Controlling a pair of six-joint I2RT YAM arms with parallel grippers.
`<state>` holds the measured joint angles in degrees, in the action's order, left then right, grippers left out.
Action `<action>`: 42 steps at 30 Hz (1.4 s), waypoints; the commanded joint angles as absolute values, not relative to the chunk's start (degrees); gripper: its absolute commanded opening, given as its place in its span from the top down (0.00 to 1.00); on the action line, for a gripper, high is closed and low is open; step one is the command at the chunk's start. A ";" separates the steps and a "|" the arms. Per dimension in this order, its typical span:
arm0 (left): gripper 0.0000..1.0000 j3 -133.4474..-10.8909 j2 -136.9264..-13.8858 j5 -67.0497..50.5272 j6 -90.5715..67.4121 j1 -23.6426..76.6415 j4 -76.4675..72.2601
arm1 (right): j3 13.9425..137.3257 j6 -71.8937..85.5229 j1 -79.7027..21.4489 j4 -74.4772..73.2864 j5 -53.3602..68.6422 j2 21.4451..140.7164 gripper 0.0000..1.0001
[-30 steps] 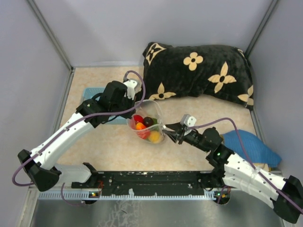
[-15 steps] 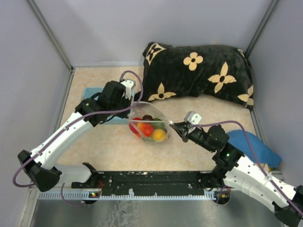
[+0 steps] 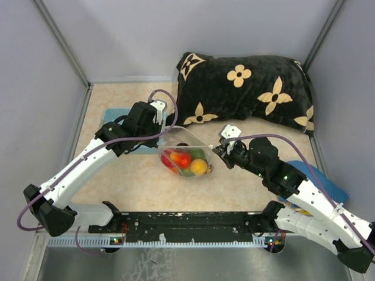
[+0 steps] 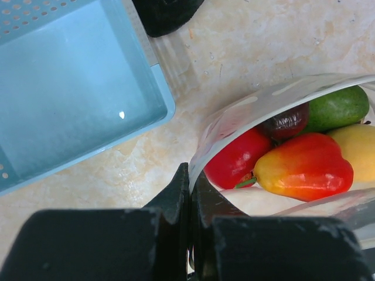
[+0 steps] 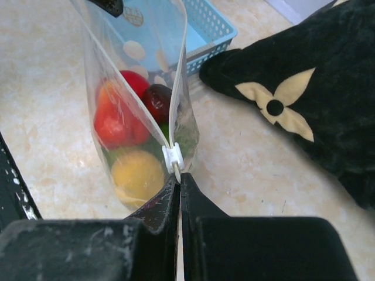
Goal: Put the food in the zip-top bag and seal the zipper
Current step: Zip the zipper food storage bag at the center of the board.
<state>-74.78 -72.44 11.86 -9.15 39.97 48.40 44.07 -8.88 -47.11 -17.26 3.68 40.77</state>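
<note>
Tauter now, zip-top bag (image 3: 186, 157) spans left end effector (image 4: 190, 190) to right end effector (image 5: 179, 186), both clamped on it.

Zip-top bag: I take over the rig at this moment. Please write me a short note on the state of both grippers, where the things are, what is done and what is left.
The left gripper is shut on one end of the mouth of the zip-top bag.
The right gripper is shut on the other end, right by the white slider.
The bag is stretched between them, near the light blue basket.
Done: the food is in the bag.
Left: the zipper is open, its two sides apart. Close it along the whole mouth.
</note>
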 commanded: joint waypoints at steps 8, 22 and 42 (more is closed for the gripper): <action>0.53 -73.08 -66.68 5.76 -6.25 39.24 42.49 | 45.04 -9.89 -47.37 -15.39 7.46 43.07 1.00; 0.33 -74.82 -62.27 -15.70 -3.19 40.98 35.15 | 47.33 -10.03 -47.38 -15.55 6.97 44.16 1.00; 0.31 -71.92 -75.72 -12.02 1.04 54.18 24.59 | 47.32 -9.78 -47.37 -16.44 6.68 42.97 1.00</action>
